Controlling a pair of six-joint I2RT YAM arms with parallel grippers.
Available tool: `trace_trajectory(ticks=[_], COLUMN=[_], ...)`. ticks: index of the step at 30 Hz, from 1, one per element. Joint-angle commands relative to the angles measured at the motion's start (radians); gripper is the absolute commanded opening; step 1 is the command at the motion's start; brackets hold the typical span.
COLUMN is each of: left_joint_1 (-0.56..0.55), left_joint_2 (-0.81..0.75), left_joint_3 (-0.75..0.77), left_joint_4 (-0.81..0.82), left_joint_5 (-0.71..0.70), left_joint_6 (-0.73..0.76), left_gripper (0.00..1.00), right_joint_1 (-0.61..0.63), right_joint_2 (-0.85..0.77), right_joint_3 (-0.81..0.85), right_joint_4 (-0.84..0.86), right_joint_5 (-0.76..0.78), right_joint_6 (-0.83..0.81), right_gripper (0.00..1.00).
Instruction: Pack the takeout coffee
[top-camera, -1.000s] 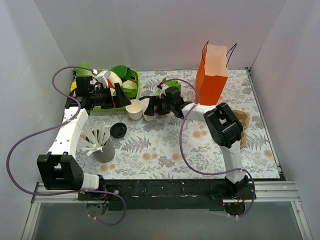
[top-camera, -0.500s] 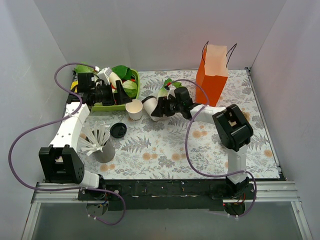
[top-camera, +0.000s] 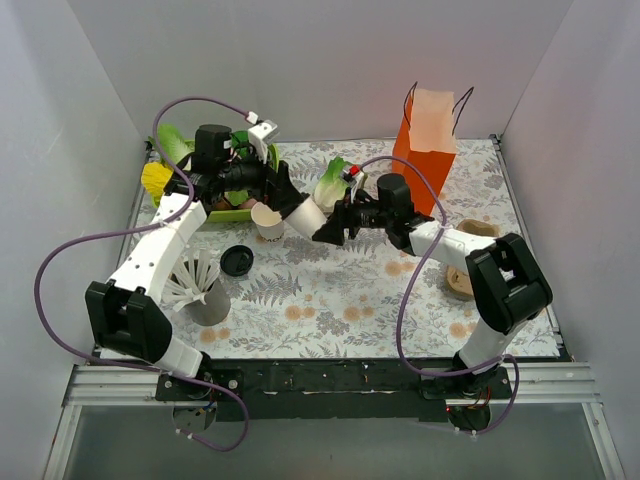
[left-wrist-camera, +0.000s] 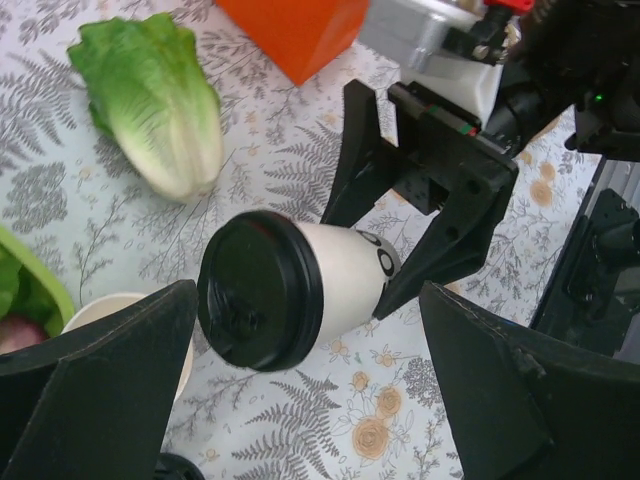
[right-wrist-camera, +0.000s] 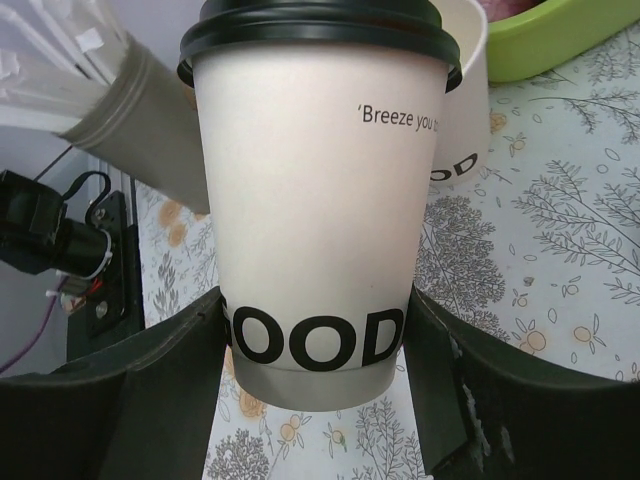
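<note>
Jaws of right gripper (top-camera: 328, 226) gripping takeout coffee (left-wrist-camera: 300, 290), bare-rimmed cup (top-camera: 267, 221) beside, lettuce (left-wrist-camera: 160, 100) near

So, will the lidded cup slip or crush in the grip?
The cup looks like paper, so it probably dents under a hard squeeze. The right gripper clamps only its narrow, tapered base, so it might slide out. Held tilted, its lid could leak if full.
</note>
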Motion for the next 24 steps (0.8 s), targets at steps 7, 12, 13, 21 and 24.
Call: trace_trajectory(ticks=[7, 12, 13, 21, 24], left_joint_1=[-0.041, -0.041, -0.041, -0.043, -0.043], left_joint_2=[-0.002, 0.018, 0.031, 0.067, 0.07], left_joint_3=[0.036, 0.068, 0.074, 0.083, 0.073], left_joint_4=[-0.041, -0.122, -0.134, -0.201, -0.201], left_joint_5=[0.008, 0.071, 0.1, 0.166, 0.175], left_joint_6=[0.07, 0.093, 0.093, 0.096, 0.09], left_gripper=[0.7, 0.57, 0.57, 0.47, 0.43], right_joint_1=[-0.012, -0.016, -0.018, -0.025, -0.024], right_joint_2=[-0.085, -0.099, -0.1, -0.115, -0.12], right_joint_3=[-0.041, -0.05, -0.05, -0.06, -0.064], right_joint_4=[0.052, 0.043, 0.04, 0.032, 0.032], right_joint_5=[-0.107, -0.15, -0.153, -0.15, -0.153], right_joint_6=[-0.122, -0.145, -0.149, -0.168, -0.172], right_gripper=[0.56, 0.56, 0.56, 0.56, 0.56])
